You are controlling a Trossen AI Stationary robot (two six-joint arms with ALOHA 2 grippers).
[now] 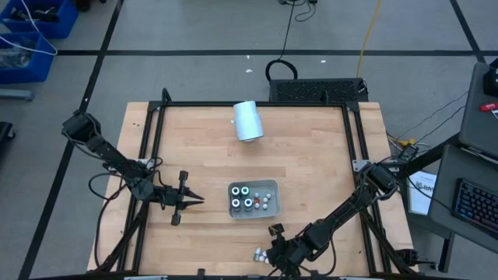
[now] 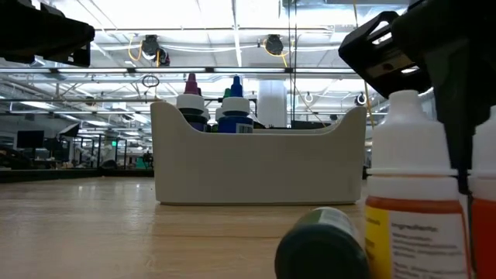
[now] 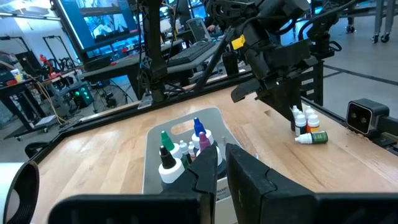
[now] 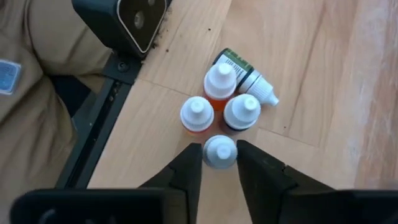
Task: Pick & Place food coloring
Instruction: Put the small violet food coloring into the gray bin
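Note:
Several food coloring bottles [image 1: 250, 197] with coloured caps stand in a grey tray [image 1: 271, 187] at the table's middle. A small cluster of white-capped bottles [image 4: 219, 102] stands near the table's near edge. Beside them a green bottle [image 4: 239, 67] lies on its side. My right gripper [image 4: 219, 160] reaches down to this cluster and is closing on the bottle nearest it. My left gripper [image 1: 194, 200] hovers left of the tray, pointing level at it, shut and touching nothing. My right gripper has the white cap [image 4: 219, 149] of one small bottle between its two fingers, one finger [image 4: 191, 163] on each side. The fingers slant down from above and from the table's right. The bottle stands upright beside the other upright ones; its base is hidden.
A pale-blue cylinder [image 1: 248, 120] lies on its side toward the far edge. A small black camera block [image 4: 138, 18] sits at the near edge, close to the cluster. The black frame rails [image 1: 156, 140] run along the table's sides. Bare wood lies between tray and cluster.

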